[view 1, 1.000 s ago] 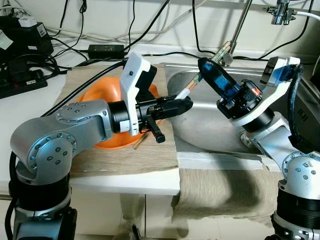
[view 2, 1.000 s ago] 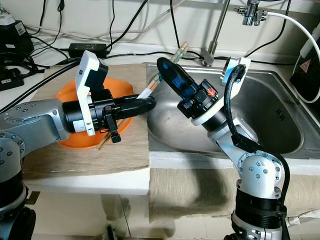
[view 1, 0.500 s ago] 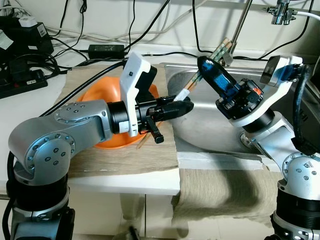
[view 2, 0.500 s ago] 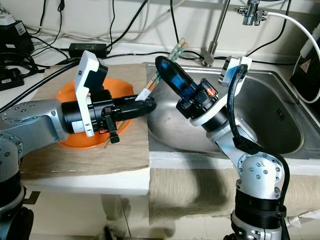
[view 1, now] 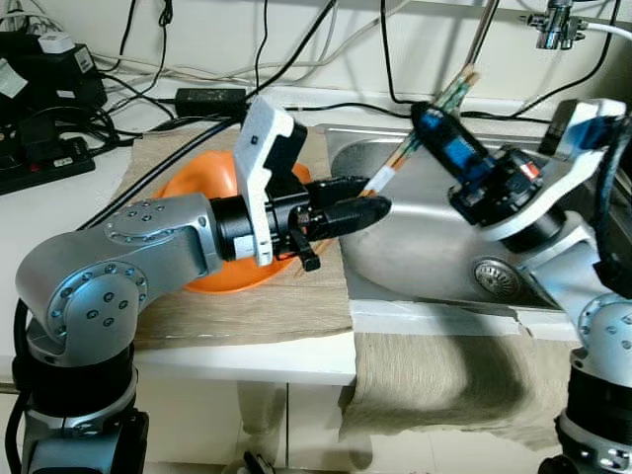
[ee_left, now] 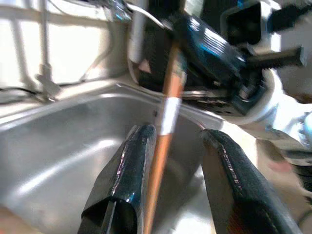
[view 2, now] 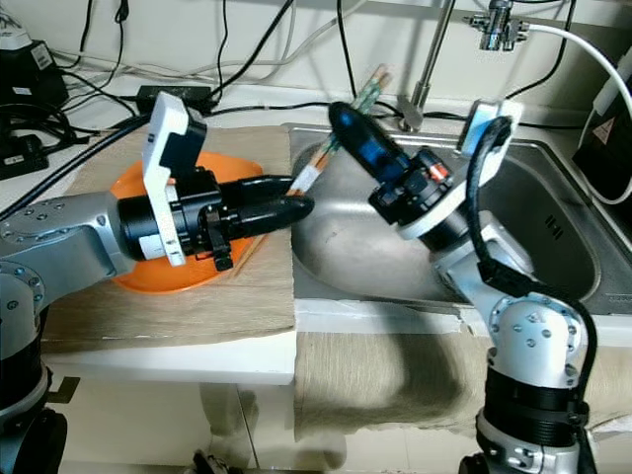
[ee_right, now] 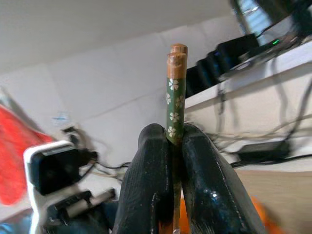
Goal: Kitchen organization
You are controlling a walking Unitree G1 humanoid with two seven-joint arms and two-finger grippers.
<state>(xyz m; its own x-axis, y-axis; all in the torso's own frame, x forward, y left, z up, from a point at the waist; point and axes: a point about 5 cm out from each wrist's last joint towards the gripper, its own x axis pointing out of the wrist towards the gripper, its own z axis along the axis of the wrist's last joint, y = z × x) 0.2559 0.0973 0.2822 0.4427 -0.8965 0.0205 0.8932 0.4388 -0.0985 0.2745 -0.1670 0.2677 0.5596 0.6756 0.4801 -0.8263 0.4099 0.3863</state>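
A pair of brown chopsticks [view 1: 434, 114] with green flowered tops slants over the sink's left rim. My right gripper [view 1: 425, 107] is shut on their upper part, and the tops stick out past its fingertips [ee_right: 161, 141]. My left gripper [view 1: 380, 202] reaches from over the orange bowl [view 1: 193, 188] to the sink edge. Its fingers [ee_left: 131, 161] stand open on either side of the chopsticks' lower part [ee_left: 168, 109], which runs close to one finger. The chopsticks' low end shows past that gripper, by the bowl's edge.
The steel sink [view 1: 425, 247] lies under both grippers, with a faucet stem [view 1: 481, 39] at the back. The bowl rests on a beige mat [view 1: 247, 306]. Cables and a power brick [view 1: 207, 97] lie behind it. A cloth [view 1: 444, 375] hangs over the counter front.
My left gripper has opened and let go of the chopsticks. My right arm has moved right and up, drawing the chopsticks with it.
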